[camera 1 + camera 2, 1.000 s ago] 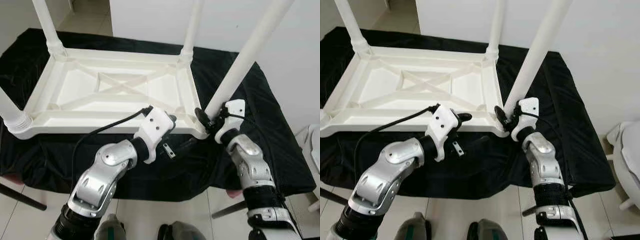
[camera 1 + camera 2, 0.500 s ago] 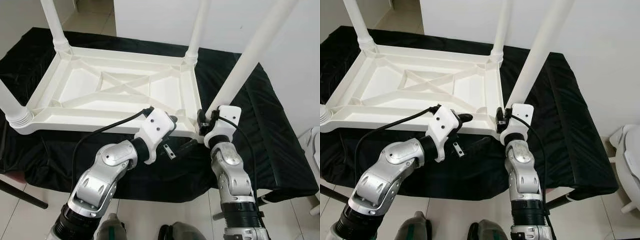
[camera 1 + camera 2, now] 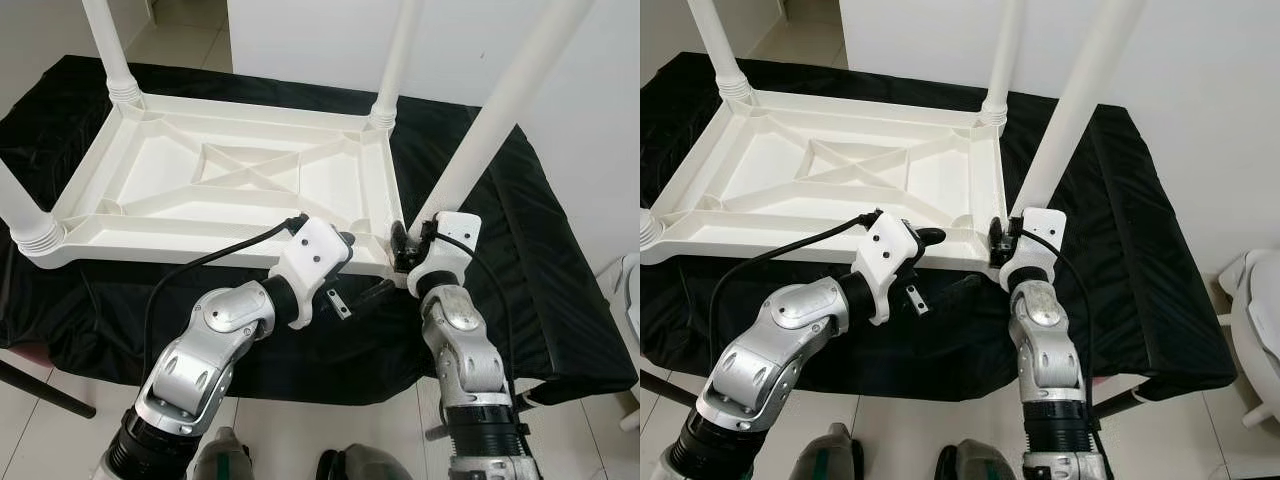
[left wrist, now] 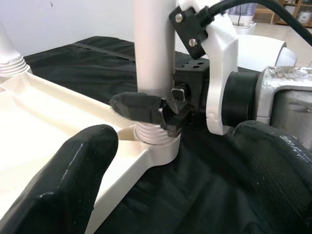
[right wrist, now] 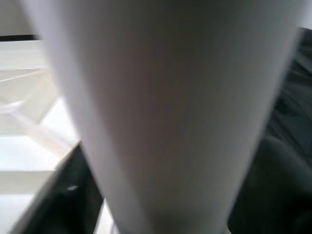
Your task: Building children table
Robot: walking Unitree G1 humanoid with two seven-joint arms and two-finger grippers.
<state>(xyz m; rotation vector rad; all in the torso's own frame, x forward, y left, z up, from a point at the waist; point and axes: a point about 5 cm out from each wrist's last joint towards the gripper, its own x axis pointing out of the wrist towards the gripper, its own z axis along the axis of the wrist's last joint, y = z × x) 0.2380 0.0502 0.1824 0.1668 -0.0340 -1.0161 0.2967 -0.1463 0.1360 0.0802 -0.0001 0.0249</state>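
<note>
Upside-down white table (image 3: 150,190) on black cloth (image 3: 540,260), right gripper (image 4: 163,111) squeezing the near corner leg (image 3: 490,130), left gripper (image 3: 345,268) open beside that corner

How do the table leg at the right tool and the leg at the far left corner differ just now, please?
The near-right leg leans off to the right, while the far-left leg stands nearly upright in its socket.

The right tool is clamped on the near-right leg just above its threaded base; nothing touches the far-left leg.

Both are plain white tubes, rising from corners of the upturned white table top on the black cloth.
</note>
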